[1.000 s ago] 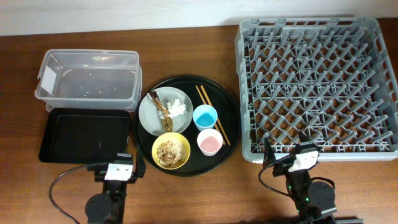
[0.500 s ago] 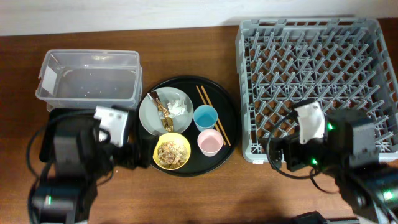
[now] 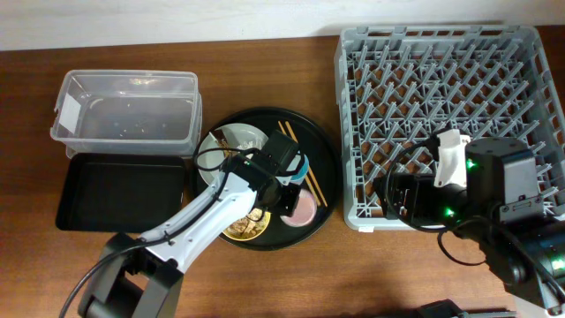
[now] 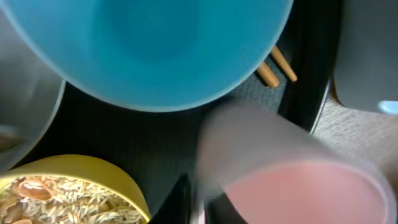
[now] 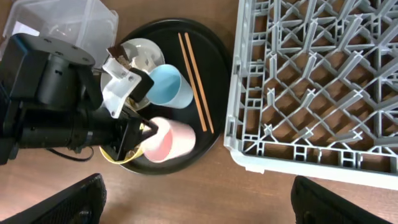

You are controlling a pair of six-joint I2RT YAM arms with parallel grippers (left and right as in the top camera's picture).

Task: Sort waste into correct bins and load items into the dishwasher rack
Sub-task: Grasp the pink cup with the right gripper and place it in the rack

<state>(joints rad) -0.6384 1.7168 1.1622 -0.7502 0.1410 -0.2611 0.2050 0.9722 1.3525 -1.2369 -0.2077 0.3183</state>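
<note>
My left gripper (image 3: 284, 187) reaches over the round black tray (image 3: 323, 146) and is shut on the rim of the pink cup (image 3: 303, 209) (image 5: 171, 140) (image 4: 298, 193). Just behind it stands the blue cup (image 3: 298, 164) (image 4: 155, 43). To the left, the yellow bowl (image 4: 62, 186) holds brownish food scraps (image 4: 56, 202). My left arm partly hides the grey plate (image 3: 234, 141). Two chopsticks (image 5: 196, 81) lie on the tray's right side. My right gripper (image 5: 208, 205) hangs open over the near part of the dishwasher rack (image 3: 441, 106).
The clear tub (image 3: 124, 119) stands at the back left, with the shallow black tray (image 3: 119, 190) in front of it. The rack's near left corner (image 5: 245, 155) sits close to the round tray's right edge.
Both arms moved from the table's front edge. The left arm swung out over the round tray and closed on the pink cup. The right arm lifted over the rack's front.
</note>
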